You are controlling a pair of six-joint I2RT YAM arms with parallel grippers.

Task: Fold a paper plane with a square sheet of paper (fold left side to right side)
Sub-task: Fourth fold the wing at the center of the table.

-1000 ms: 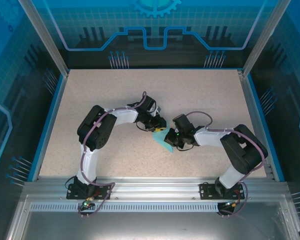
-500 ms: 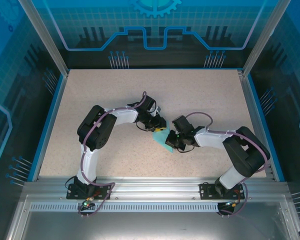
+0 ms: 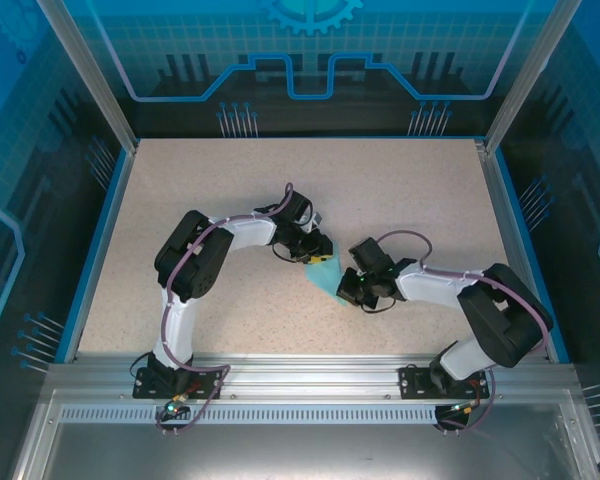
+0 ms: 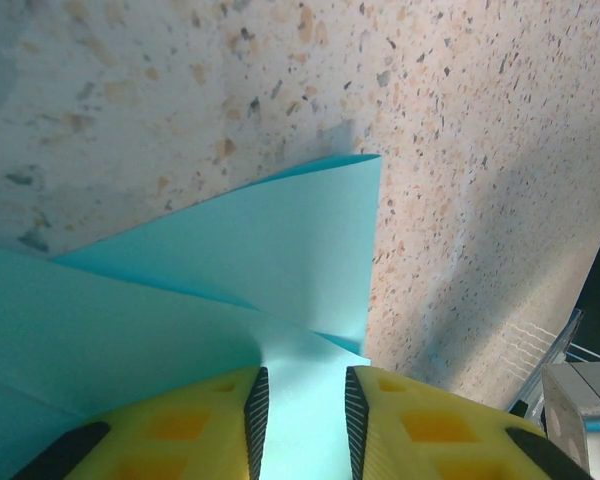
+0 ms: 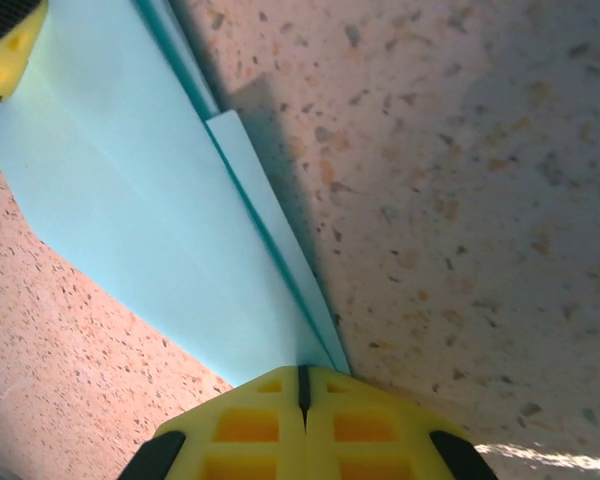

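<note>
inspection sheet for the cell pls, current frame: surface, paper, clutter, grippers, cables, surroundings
surface: speckled beige table, flat.
job's things: turquoise paper, folded to a pointed, creased shape, lying mid-table between the two grippers.
clutter: nothing seen.
grippers: left gripper jaws slightly apart, with the paper showing in the gap; right gripper shut, tips at the paper's narrow end; whether it pinches the paper cannot be told.
cables: purple cable along each arm, looped near the wrists.
surroundings: blue panels, metal frame posts, rail at the near edge.
</note>
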